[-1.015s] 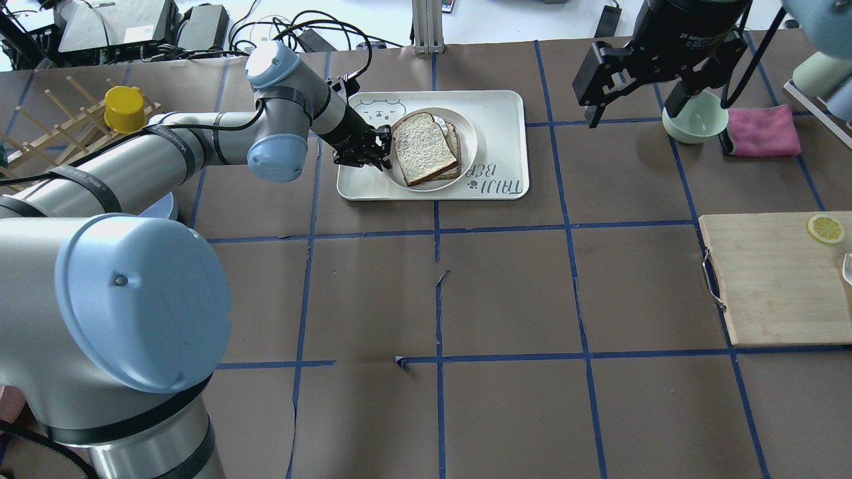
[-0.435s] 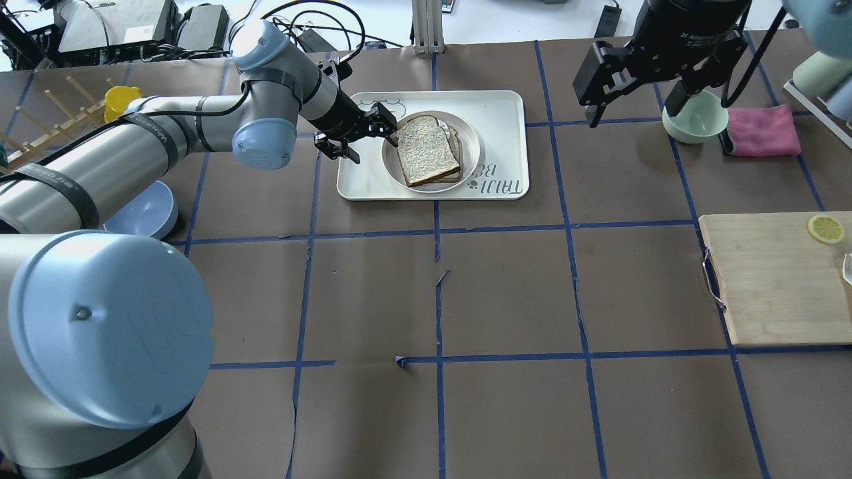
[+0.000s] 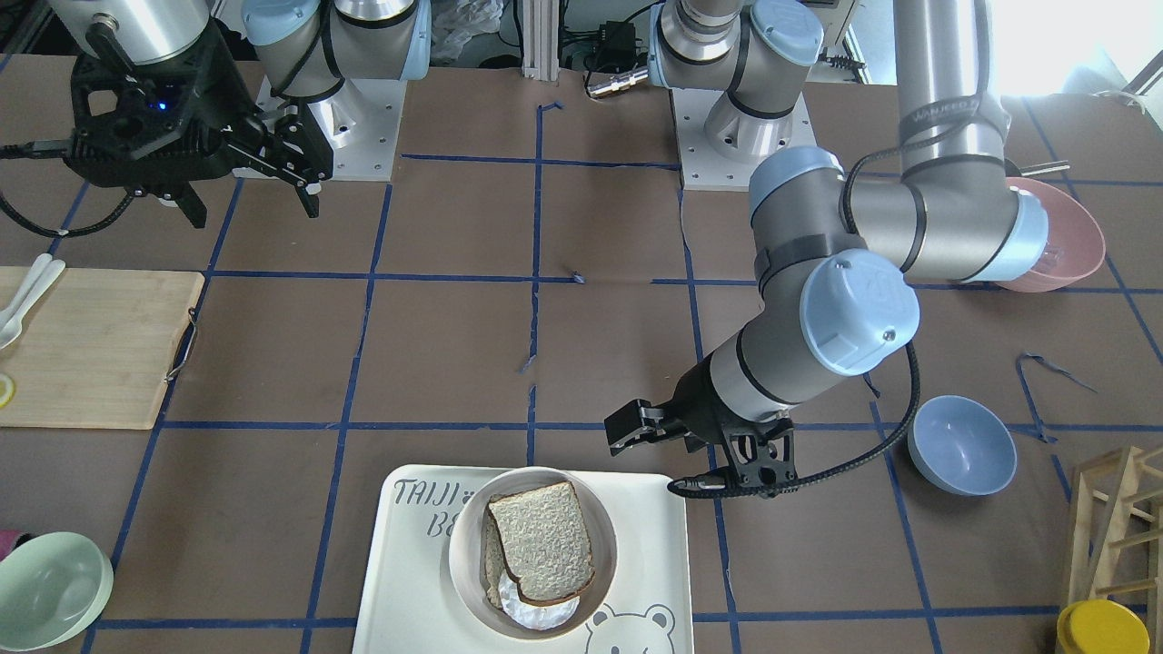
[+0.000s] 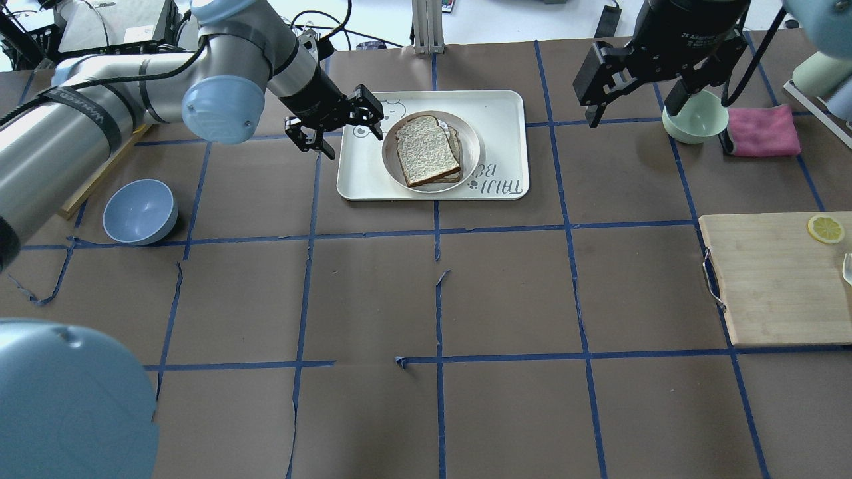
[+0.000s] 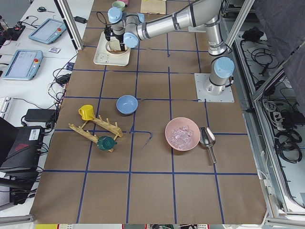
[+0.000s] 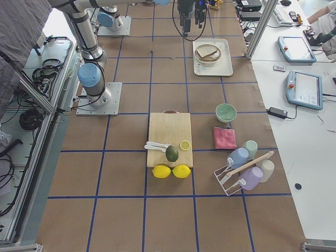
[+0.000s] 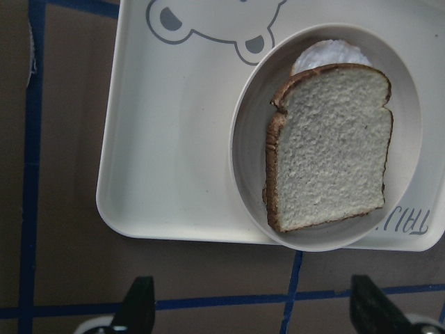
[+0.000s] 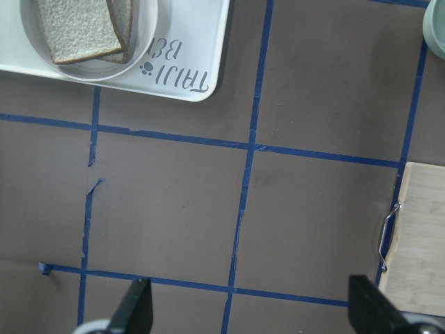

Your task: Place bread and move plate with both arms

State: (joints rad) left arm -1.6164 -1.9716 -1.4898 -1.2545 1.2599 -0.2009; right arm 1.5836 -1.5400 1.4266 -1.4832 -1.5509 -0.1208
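The bread [image 4: 427, 150], a dark-crusted slice, lies on top of a paler slice in the round cream plate [image 4: 474, 143]. The plate sits on the bear-printed tray [image 4: 506, 106]. The bread [image 7: 327, 146] and plate [image 7: 243, 153] also show in the left wrist view. My left gripper [image 4: 355, 146] is open and empty, raised just left of the plate over the tray's edge; it also shows in the front view [image 3: 645, 469]. My right gripper [image 4: 630, 118] is open and empty, high above the table to the right of the tray. In its wrist view, the plate [image 8: 149, 28] is at the top left.
A mint-green bowl [image 4: 695, 120] and a pink cloth [image 4: 762, 130] are at the far right. A wooden cutting board [image 4: 772, 279] with a lemon slice [image 4: 825, 228] lies at the right edge. A blue bowl [image 4: 140, 211] is at the left, and a pink bowl [image 3: 1054, 236] near the left arm's base.
My left gripper has drawn back from the plate's left rim to the left and upward, with its fingers open. The bread stays on the plate. The right arm has not moved.
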